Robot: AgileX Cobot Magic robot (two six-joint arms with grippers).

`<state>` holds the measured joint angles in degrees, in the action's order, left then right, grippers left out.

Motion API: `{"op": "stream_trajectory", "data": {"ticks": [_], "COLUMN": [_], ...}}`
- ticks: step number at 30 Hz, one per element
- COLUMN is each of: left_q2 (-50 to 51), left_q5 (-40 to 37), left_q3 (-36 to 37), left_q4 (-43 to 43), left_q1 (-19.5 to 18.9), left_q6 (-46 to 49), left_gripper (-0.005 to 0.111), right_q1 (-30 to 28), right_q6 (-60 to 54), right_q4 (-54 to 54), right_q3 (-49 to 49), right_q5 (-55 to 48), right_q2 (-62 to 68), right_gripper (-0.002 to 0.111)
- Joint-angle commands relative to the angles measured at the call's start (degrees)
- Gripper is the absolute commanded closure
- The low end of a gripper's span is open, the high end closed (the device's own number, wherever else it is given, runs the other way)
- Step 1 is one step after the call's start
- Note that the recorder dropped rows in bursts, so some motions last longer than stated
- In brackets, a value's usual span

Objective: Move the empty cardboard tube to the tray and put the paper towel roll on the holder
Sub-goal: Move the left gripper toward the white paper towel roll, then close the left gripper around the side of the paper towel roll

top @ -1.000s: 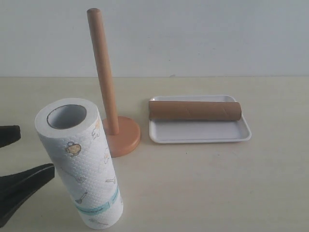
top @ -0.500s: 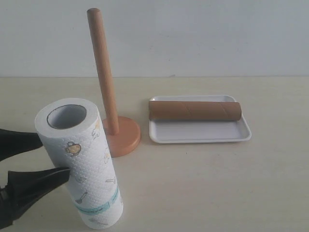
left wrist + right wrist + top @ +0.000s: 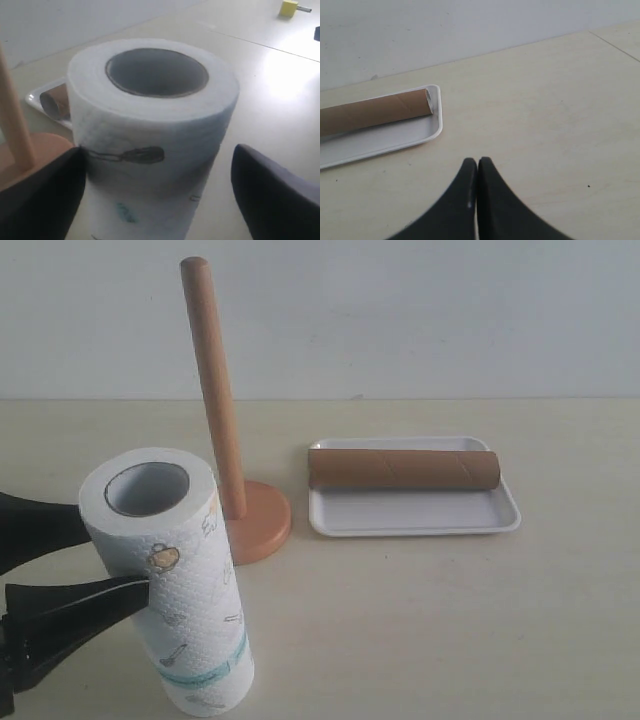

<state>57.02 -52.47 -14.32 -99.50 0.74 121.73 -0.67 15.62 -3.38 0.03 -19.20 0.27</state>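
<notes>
The paper towel roll (image 3: pixel 180 590) is seen standing on end on the bench (image 3: pixel 450 620), its grey hollow core facing up, at about 7 o'clock from the round base of the holder (image 3: pixel 215 390) in the exterior view. It is straddled by the left pincer (image 3: pixel 118 552), whose two black fingers are held apart on either side of it. In the left wrist view one finger (image 3: pixel 45 195) is pressed against the paper, while a narrow gap is left between the other finger (image 3: pixel 272 190) and the roll, so the roll is not clamped.

The holder is left bare, its pole upright. The tray (image 3: pixel 410 515) is placed at 3 o'clock from the holder, just beside its base. The empty cardboard tube (image 3: pixel 400 469) is laid on its side across the tray's 12 o'clock edge, spanning nearly its whole width.

The right pincer (image 3: pixel 477 162) is shown with its fingers pressed together, nothing between them, above bare bench near the tray.
</notes>
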Motion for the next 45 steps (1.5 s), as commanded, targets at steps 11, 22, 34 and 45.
{"op": "stream_trajectory", "data": {"ticks": [11,22,34,45], "left_q2": [0.29,0.29,0.42,5.42], "left_q5": [3.42,2.85,3.61,5.56], "left_q3": [-0.35,-0.79,-1.32,-4.09], "left_q4": [-0.45,-0.45,-0.45,-0.45], "left_q1": [-0.18,-0.18,-0.18,-0.18], "left_q6": [0.37,-2.66,-0.90,-0.66], "left_gripper": [0.032,0.020,0.012,0.012], "right_q1": [-0.39,-0.39,-0.39,-0.39], "right_q6": [0.05,0.05,0.05,0.05], "right_q4": [-0.06,-0.06,-0.06,-0.06], "right_q3": [-0.03,-0.03,-0.03,-0.03], "right_q5": [0.68,0.68,0.68,0.68], "right_q2": [-0.27,-0.27,-0.27,-0.27], "right_gripper": [0.108,0.108,0.108,0.108]}}
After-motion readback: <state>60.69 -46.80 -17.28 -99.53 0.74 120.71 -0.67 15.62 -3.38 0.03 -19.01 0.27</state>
